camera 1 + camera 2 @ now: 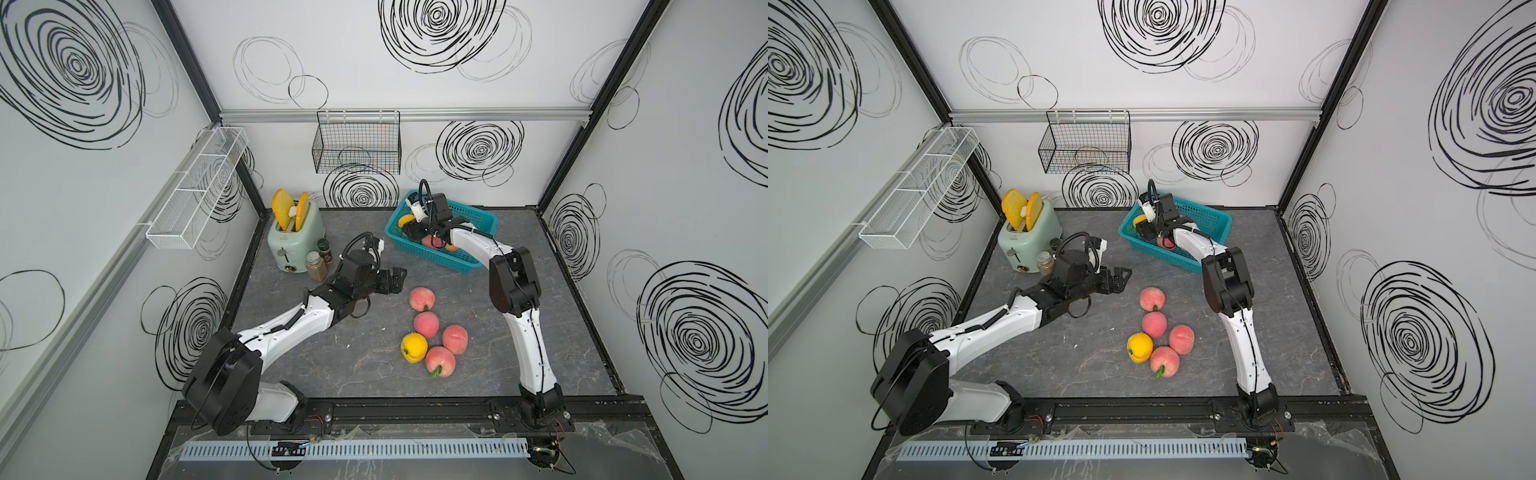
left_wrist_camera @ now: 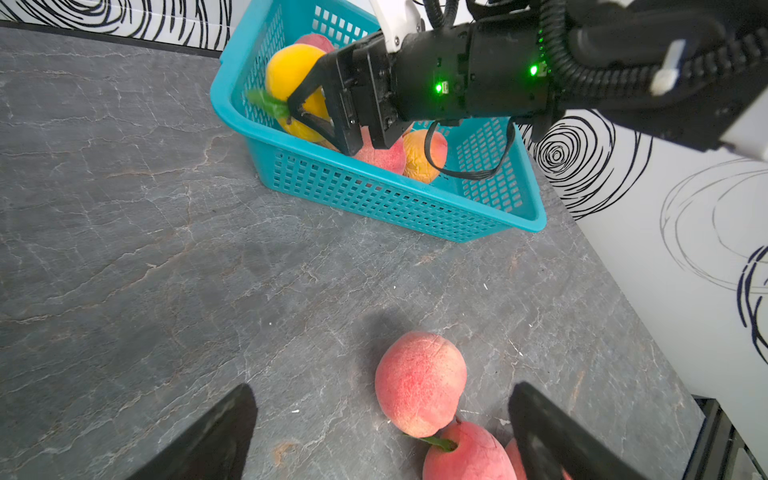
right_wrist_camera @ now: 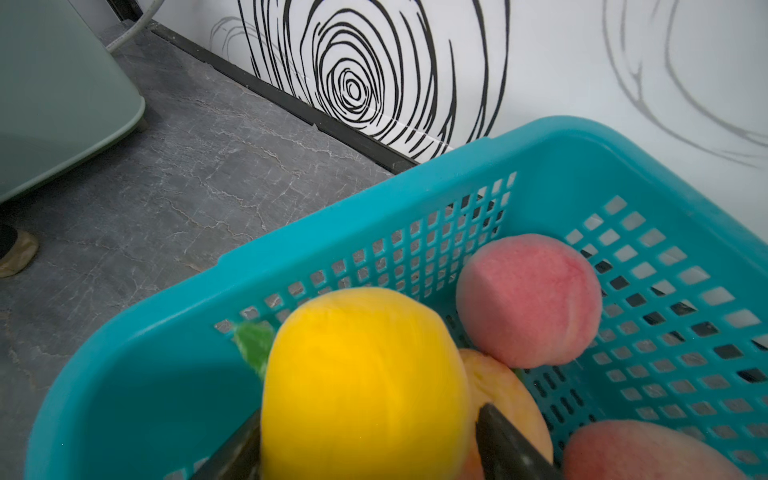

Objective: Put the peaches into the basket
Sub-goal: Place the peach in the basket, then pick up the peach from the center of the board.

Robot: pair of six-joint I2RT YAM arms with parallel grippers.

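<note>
Several peaches lie loose mid-table in both top views: pink ones (image 1: 422, 299) (image 1: 426, 324) (image 1: 455, 339) (image 1: 440, 361) and a yellow one (image 1: 414, 348) (image 1: 1139, 348). The turquoise basket (image 1: 478, 214) (image 1: 1212, 214) (image 2: 374, 195) stands at the back right and holds pink (image 3: 528, 299) and orange-blush (image 2: 424, 156) peaches. My right gripper (image 1: 409, 229) (image 3: 370, 415) reaches into it. Its jaws are parted around a blurred yellow peach (image 3: 361, 374) (image 2: 291, 70), with one finger a sliver clear of it. My left gripper (image 1: 397, 276) (image 2: 380, 415) hangs wide open and empty above the table, just left of the nearest pink peach (image 2: 419, 382).
A mint toaster (image 1: 295, 239) with orange-yellow slices (image 1: 283, 208) and spice jars (image 1: 318, 266) stand at the back left. A black wire basket (image 1: 357, 147) hangs on the back wall and a white mesh rack (image 1: 195, 191) on the left wall. Walls enclose the table on three sides.
</note>
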